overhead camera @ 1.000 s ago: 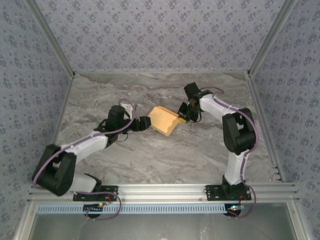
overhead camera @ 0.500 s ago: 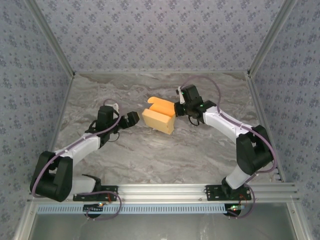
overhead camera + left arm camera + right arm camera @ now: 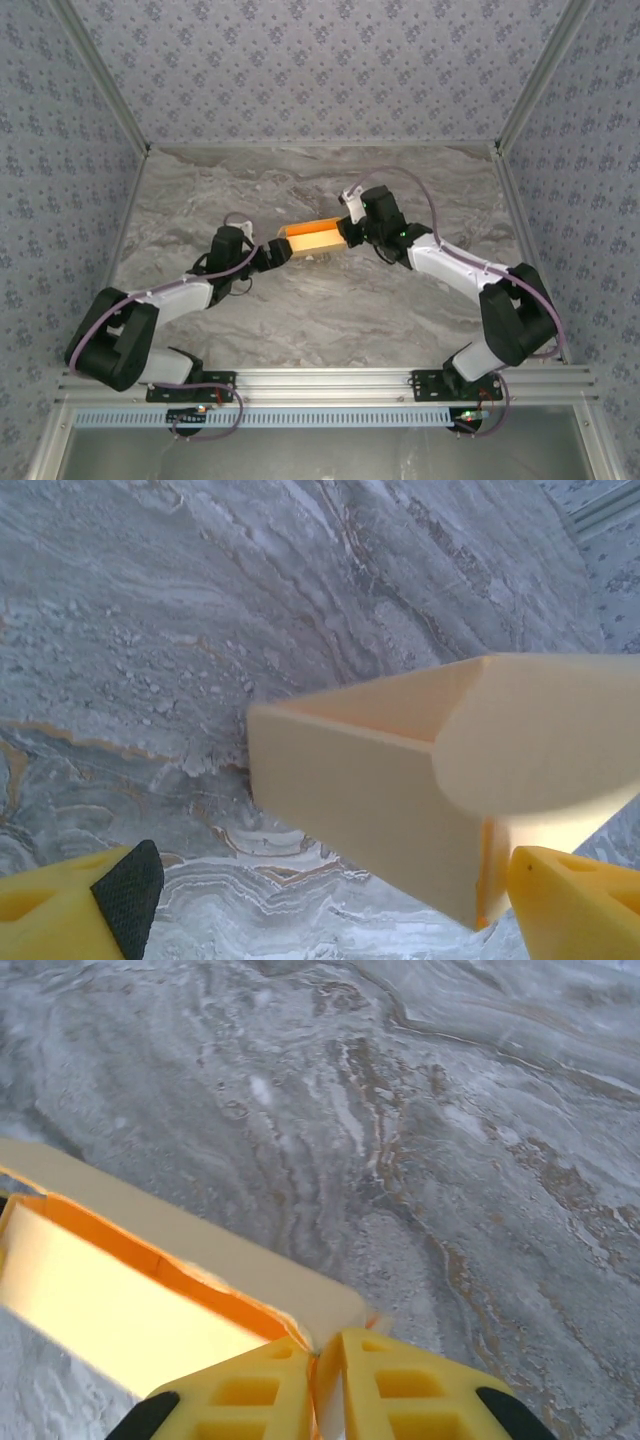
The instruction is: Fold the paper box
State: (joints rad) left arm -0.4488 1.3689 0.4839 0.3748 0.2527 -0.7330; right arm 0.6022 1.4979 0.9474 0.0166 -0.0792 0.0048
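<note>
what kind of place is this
Probably a robot test cell: patterned walls enclose a marble-look table, an aluminium rail at its near edge carries the left arm and right arm, a paper box between them.

pincer [image 3: 320, 1348]: my tips nearly meet, nipping a thin cardboard wall
paper box [image 3: 130, 1305]: open, stretching left from my pincer
tabletop [image 3: 450, 1140]: grey marble, ahead

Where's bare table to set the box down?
Free: the table from the paper box to the front rail, and the far strip behind it to the back wall. Crowded: mid-table, left gripper and right gripper flanking the box.
</note>
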